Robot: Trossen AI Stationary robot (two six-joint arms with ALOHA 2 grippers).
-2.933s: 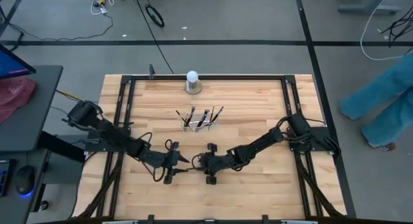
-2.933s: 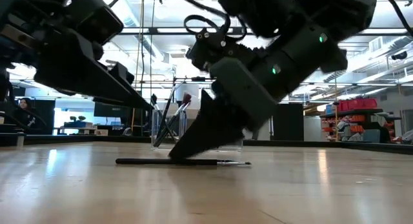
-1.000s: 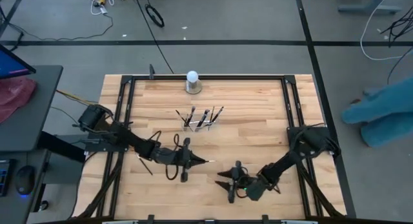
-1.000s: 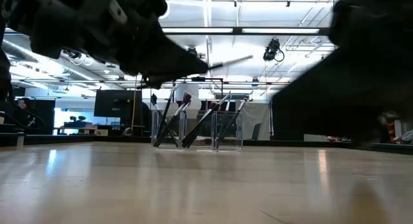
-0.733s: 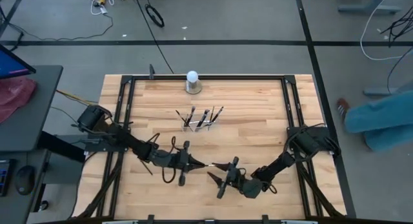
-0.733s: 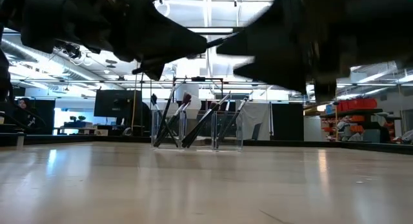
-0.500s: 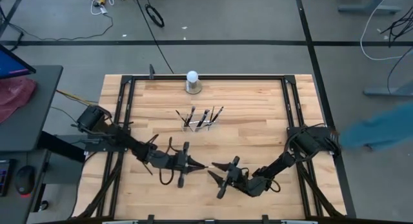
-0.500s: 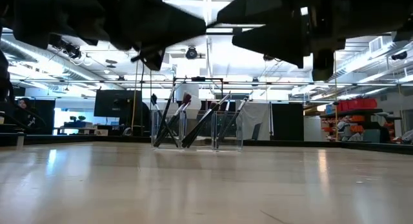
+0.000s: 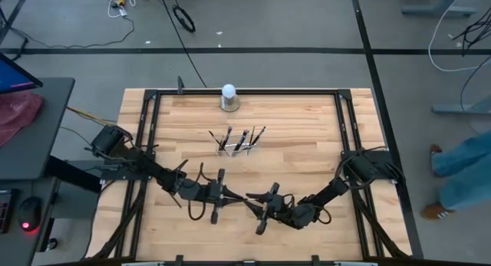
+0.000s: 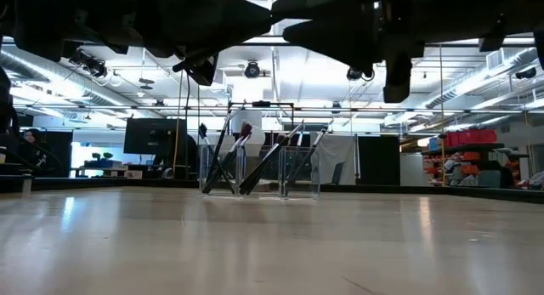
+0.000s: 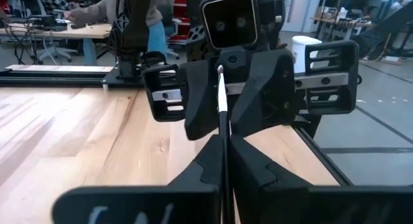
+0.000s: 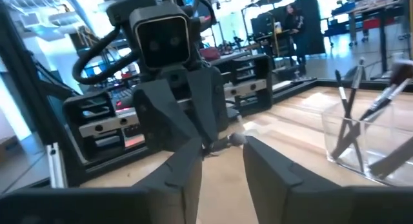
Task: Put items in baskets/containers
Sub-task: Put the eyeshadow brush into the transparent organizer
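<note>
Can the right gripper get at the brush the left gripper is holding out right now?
Probably yes. The left gripper is shut on the brush, whose free end points straight at the right gripper. The right one's fingers stand apart on either side of the tip, not yet closed on it.

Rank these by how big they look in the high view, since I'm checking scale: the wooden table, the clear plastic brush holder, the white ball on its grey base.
1. Wooden table, by far the largest.
2. Clear plastic brush holder.
3. White ball on its grey base, slightly smaller than the holder.

Pale wood table [image 9: 307, 143] — clear plastic holder [image 9: 238, 149]
</note>
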